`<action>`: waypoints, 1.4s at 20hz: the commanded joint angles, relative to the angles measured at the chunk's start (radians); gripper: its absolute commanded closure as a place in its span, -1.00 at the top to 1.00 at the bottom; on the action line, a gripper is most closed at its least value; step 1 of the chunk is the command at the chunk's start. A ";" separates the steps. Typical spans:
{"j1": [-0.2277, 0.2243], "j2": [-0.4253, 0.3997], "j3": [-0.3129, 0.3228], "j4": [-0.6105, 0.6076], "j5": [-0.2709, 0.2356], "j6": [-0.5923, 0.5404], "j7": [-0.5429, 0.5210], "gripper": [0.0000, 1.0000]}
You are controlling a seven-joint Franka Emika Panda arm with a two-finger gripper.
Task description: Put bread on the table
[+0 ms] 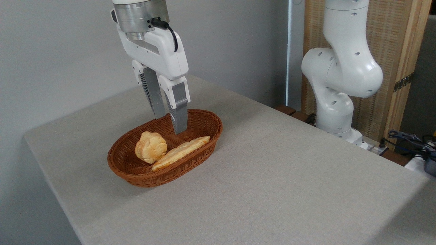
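The bread (151,147), a small round golden bun with a cracked crust, lies in the left half of an oval brown wicker basket (136,170). The basket stands on the light grey table (272,177). My gripper (169,124) hangs over the back part of the basket, above and to the right of the bun. Its two grey fingers point down, stand apart and hold nothing. The fingertips are well above the basket's rim and touch neither loaf.
A long flat pale-yellow braided loaf (181,152) leans along the basket's right side beside the bun. The arm's white base (340,85) stands off the table's far right edge, with cables (408,139) further right. A wall runs behind the table.
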 commanded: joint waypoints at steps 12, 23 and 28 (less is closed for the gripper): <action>0.001 -0.021 0.006 -0.019 -0.007 -0.009 -0.013 1.00; -0.011 -0.026 -0.009 -0.057 -0.054 0.028 -0.011 1.00; -0.111 -0.030 -0.011 -0.172 -0.097 0.181 -0.016 1.00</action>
